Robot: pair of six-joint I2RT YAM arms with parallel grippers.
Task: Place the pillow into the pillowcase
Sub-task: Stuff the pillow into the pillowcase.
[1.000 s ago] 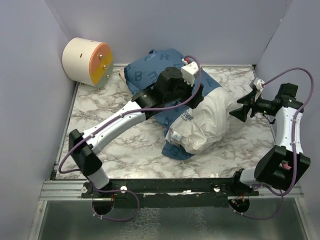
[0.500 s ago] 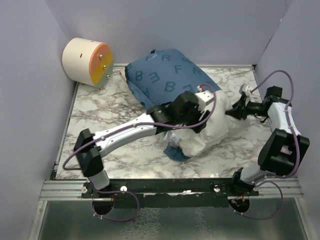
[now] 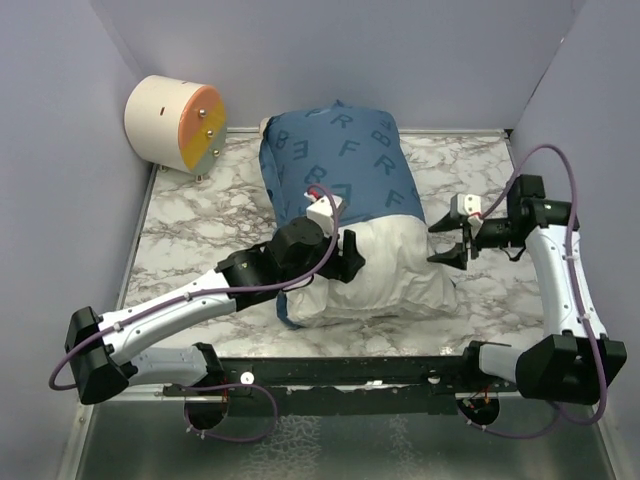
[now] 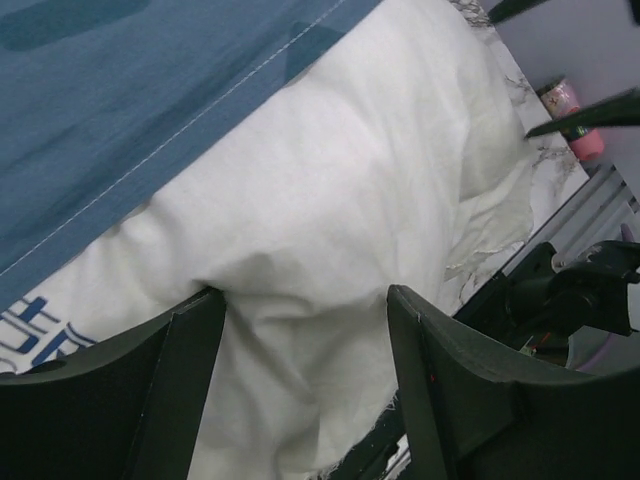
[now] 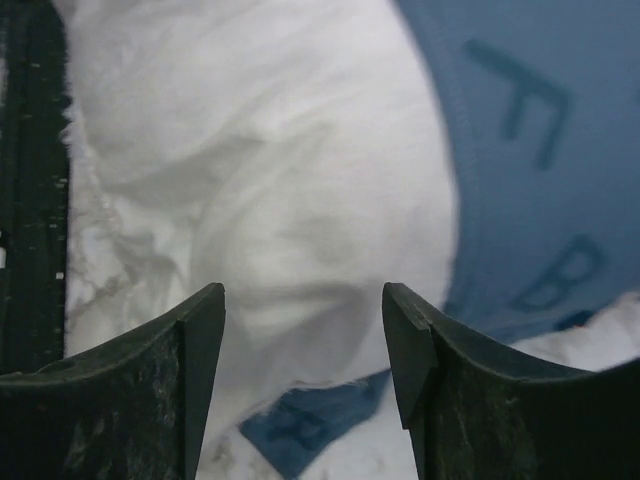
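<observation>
On the table, step: pillow (image 3: 385, 280) half inside pillowcase (image 3: 340, 160).
Left gripper (image 4: 300, 330): jaws apart, pressing pillow.
Right gripper (image 3: 450, 240): jaws apart, empty.
Next: probably tug the case further over.

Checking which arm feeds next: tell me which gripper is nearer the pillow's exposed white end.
Left. The left gripper presses into the pillow beside the pillowcase hem; the right gripper sits just off its right edge.

Even, diffuse light from overhead; soft shadows only beneath the arms on the marbled grey-white tabletop (image 3: 200, 240). Overhead view sharp. Left wrist view fairly sharp; right wrist view soft, cloth blurred.
</observation>
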